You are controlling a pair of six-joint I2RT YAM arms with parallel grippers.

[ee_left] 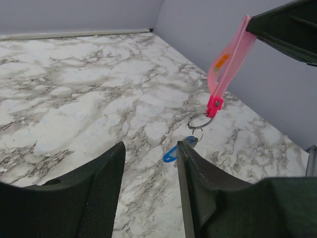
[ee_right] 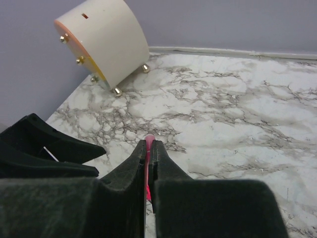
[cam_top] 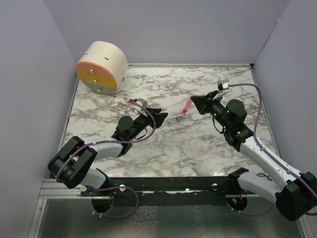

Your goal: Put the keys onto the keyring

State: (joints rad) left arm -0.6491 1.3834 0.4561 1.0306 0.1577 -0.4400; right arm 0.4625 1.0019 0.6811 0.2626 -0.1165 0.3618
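My right gripper (cam_top: 194, 102) is shut on the upper end of the slim pink strap of the keyring and holds it tilted above the table. In the left wrist view the strap (ee_left: 229, 62) hangs down from it, and its red lower end meets the thin metal ring (ee_left: 199, 120). I cannot tell if the ring is threaded through. The blue tag (ee_left: 170, 154) hangs in the air just below the ring. My left gripper (ee_left: 151, 145) is open and empty, and its right fingertip (ee_left: 184, 147) is next to the tag. In the right wrist view only the strap's pink edge (ee_right: 149, 139) shows between the jaws.
A round cream drum (cam_top: 101, 67) with an orange and yellow face and brass studs lies at the back left, also in the right wrist view (ee_right: 106, 42). Grey walls enclose the marble table (cam_top: 163, 153) on three sides. A metal rail (cam_top: 163, 184) runs along the front edge.
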